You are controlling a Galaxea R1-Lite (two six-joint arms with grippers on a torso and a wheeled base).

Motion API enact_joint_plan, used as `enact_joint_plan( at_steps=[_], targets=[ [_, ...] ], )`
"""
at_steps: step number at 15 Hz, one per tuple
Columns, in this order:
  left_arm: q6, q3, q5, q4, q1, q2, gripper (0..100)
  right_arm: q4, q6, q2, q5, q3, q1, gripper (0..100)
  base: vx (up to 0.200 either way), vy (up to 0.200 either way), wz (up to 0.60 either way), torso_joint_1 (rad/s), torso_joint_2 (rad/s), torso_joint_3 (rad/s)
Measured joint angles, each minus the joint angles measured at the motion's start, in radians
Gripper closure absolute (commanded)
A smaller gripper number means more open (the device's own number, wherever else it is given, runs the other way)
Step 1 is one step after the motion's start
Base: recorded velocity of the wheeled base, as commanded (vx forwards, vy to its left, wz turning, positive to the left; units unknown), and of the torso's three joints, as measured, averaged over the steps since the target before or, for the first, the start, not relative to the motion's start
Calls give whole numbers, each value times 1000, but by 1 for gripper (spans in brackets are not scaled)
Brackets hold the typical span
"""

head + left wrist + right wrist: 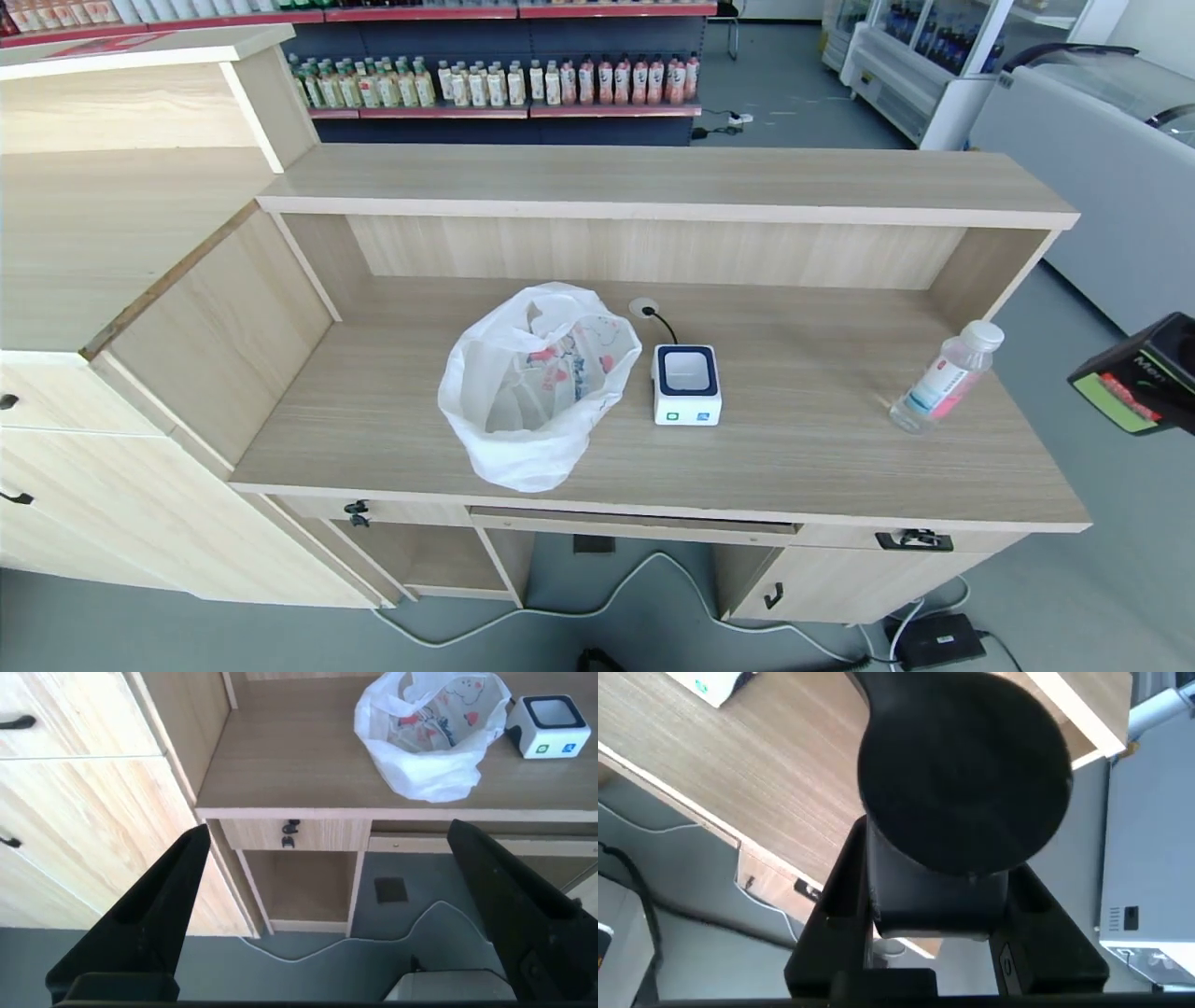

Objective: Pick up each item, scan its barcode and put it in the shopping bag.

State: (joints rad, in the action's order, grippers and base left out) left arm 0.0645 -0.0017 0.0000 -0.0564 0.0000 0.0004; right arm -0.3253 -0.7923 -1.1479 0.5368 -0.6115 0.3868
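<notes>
Black container point(1144, 378) is seen nearest in the head view, held in the air off the counter's point(794, 457) end at 3 o'clock, green-and-red label showing. Shopping bag point(537, 392) is placed mid-counter, mouth open but slumped. A scanner point(687, 384) is set just beside it at 3 o'clock, window up. Water bottle point(943, 378) is stood near the counter end at 3 o'clock, between container and scanner. Risk: the bottle could be clipped and toppled if the container is swept straight across, low.

Left wrist view: left gripper point(329, 833) is held above and in front of the counter's front edge, fingers spread wide, nothing held. Bag and scanner are seen on the counter top beyond. Risk: the front edge could be struck if the arm is lowered and pushed forward.

Right wrist view: right gripper point(943, 854) is clamped on the container's body, round end toward the lens. Barcode position cannot be told, so a missed scan is likely unless the code is turned to the window. The thin bag rim could be snagged and dragged at drop-in.
</notes>
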Motion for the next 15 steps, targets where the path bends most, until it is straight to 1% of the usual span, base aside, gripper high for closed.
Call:
enact_joint_plan(
  at_steps=[1, 2, 4, 5, 8, 9, 10, 11, 12, 15],
  targets=[
    [0, 0, 0, 0, 0, 0, 0, 5, 23, -19, 1, -13, -6, 100, 0, 0, 600, 7, 2, 2],
    [0, 0, 0, 1, 0, 0, 0, 2, 63, -49, 1, -44, -16, 100, 0, 0, 0, 0, 0, 0],
    [0, 0, 0, 0, 1, 0, 0, 3, 169, -131, 1, -126, -80, 100, 0, 0, 0, 0, 0, 0],
    [0, 0, 0, 0, 0, 0, 0, 0, 257, -184, 3, -179, -120, 100, 0, 0, 0, 0, 0, 0],
    [0, 0, 0, 0, 0, 0, 0, -31, 719, -358, 2, -350, -241, 100, 0, 0, 0, 0, 0, 0],
    [0, 0, 0, 0, -1, 0, 0, -91, 896, -420, 2, -393, -272, 100, 0, 0, 0, 0, 0, 0],
    [0, 0, 0, 0, 0, 0, 0, -135, 1011, -480, 1, -416, -293, 100, 0, 0, 0, 0, 0, 0],
    [0, 0, 0, 0, 0, 0, 0, -174, 1067, -540, -3, -430, -307, 100, 0, 0, 0, 0, 0, 0],
    [0, 0, 0, 0, 0, 0, 0, -196, 1083, -589, -4, -430, -317, 100, 0, 0, 0, 0, 0, 0],
    [0, 0, 0, 0, 0, 0, 0, -211, 1067, -693, -4, -426, -336, 100, 0, 0, 0, 0, 0, 0]
  ],
)
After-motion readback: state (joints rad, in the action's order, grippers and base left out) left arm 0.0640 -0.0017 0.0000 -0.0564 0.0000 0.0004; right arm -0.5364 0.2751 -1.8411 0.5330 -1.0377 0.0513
